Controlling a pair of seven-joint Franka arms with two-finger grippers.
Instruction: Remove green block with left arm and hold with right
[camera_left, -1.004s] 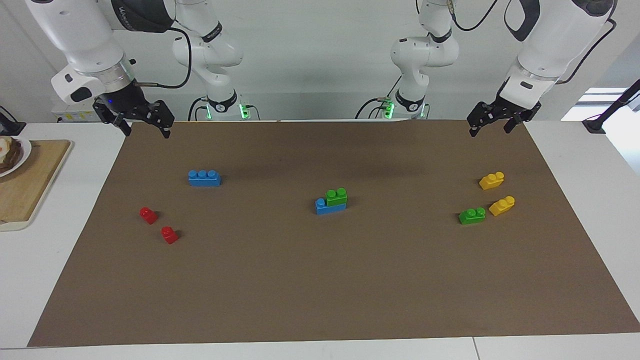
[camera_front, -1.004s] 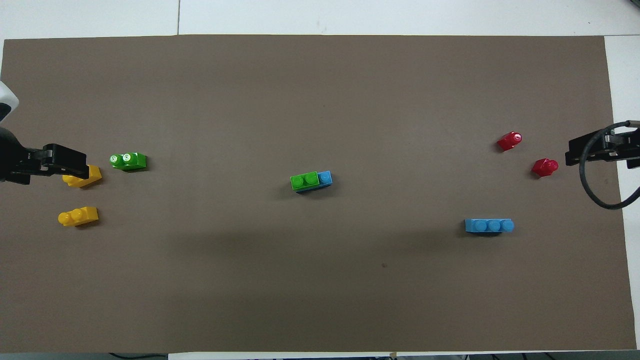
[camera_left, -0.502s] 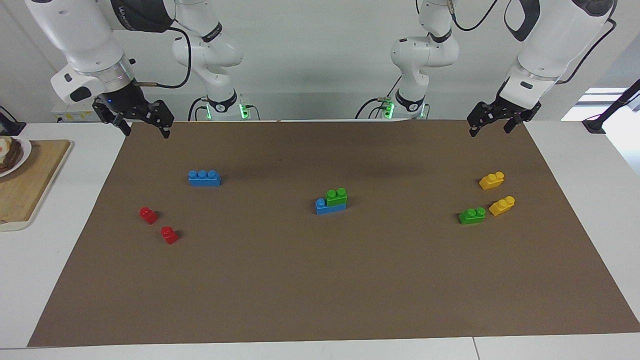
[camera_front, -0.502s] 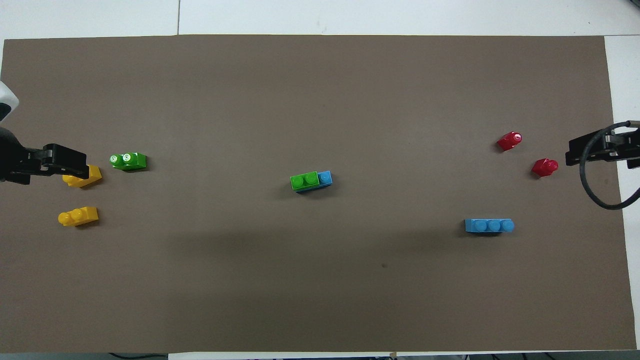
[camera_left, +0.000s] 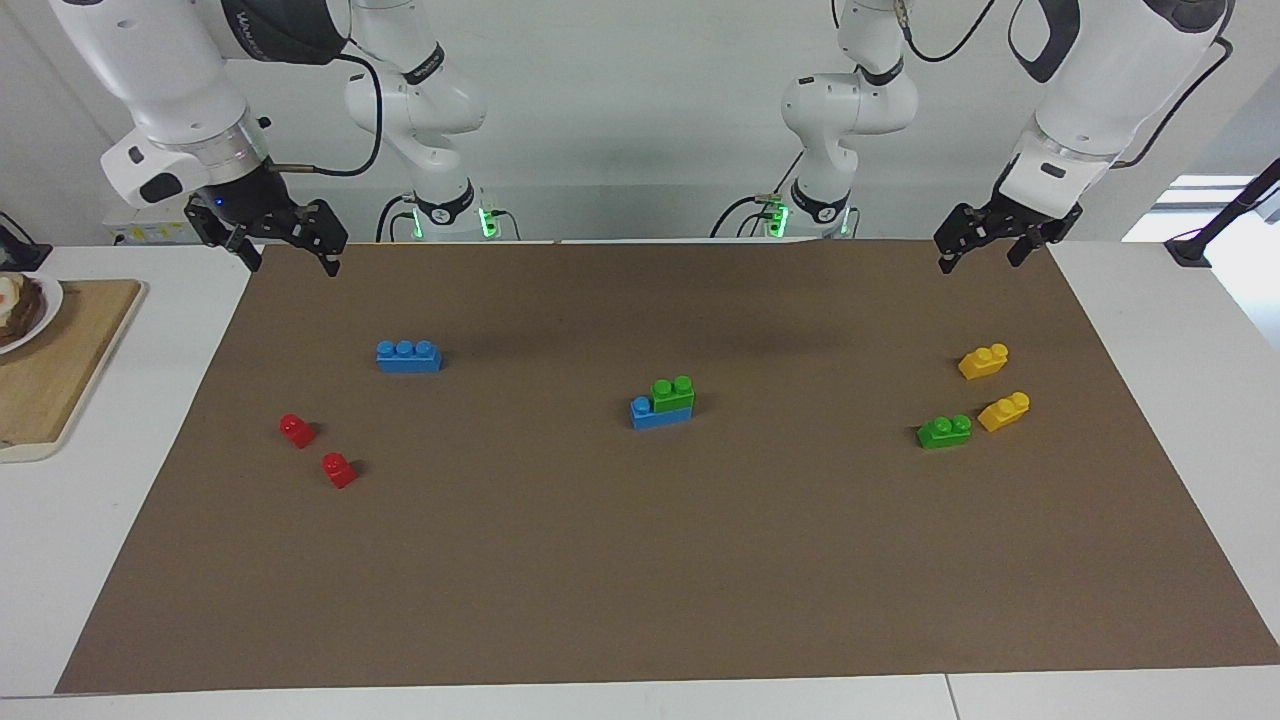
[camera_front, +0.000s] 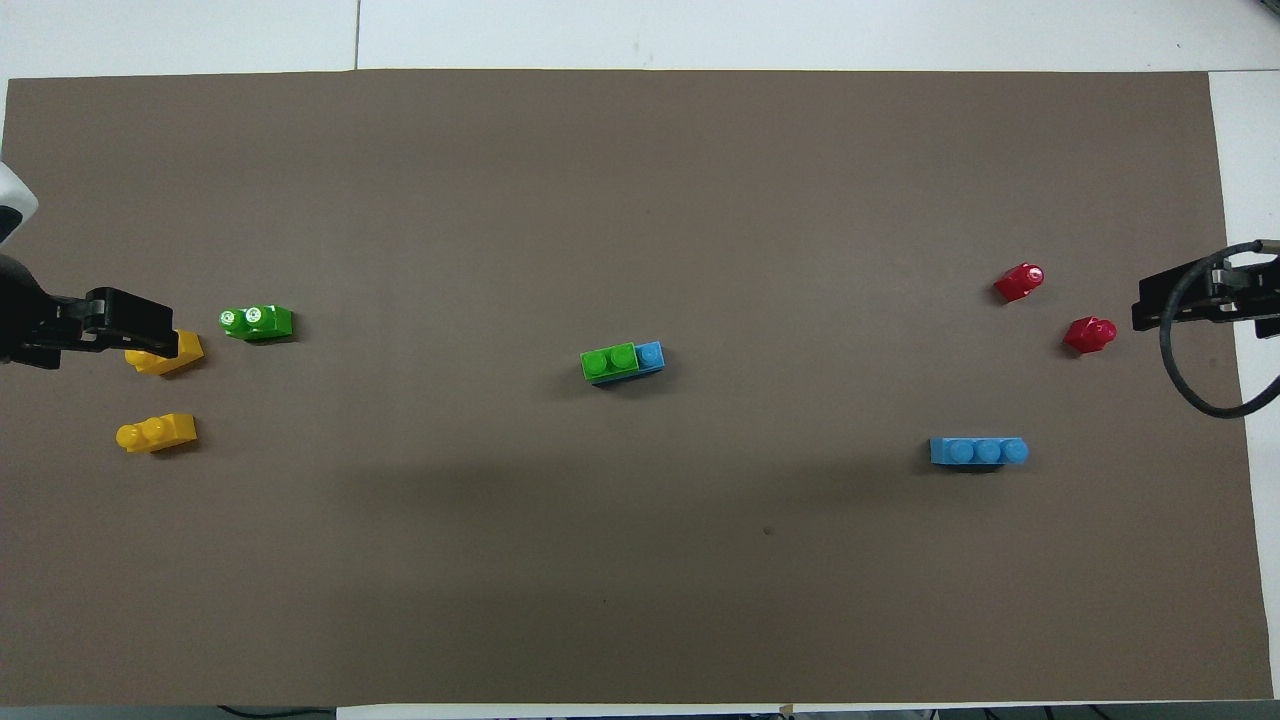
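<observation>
A green block (camera_left: 672, 388) sits stacked on one end of a blue three-stud brick (camera_left: 660, 415) in the middle of the brown mat; the pair also shows in the overhead view, green block (camera_front: 610, 360) on blue brick (camera_front: 651, 354). A second green block (camera_left: 944, 431) lies loose toward the left arm's end, also in the overhead view (camera_front: 257, 321). My left gripper (camera_left: 978, 262) hangs open and empty over the mat's left end, by the yellow bricks. My right gripper (camera_left: 291, 265) hangs open and empty over the middle of the mat's edge at its own end. Both arms wait.
Two yellow bricks (camera_left: 983, 361) (camera_left: 1004, 411) lie beside the loose green block. A lone blue three-stud brick (camera_left: 408, 356) and two red bricks (camera_left: 297, 430) (camera_left: 339, 469) lie toward the right arm's end. A wooden board (camera_left: 60, 360) with a plate sits off the mat there.
</observation>
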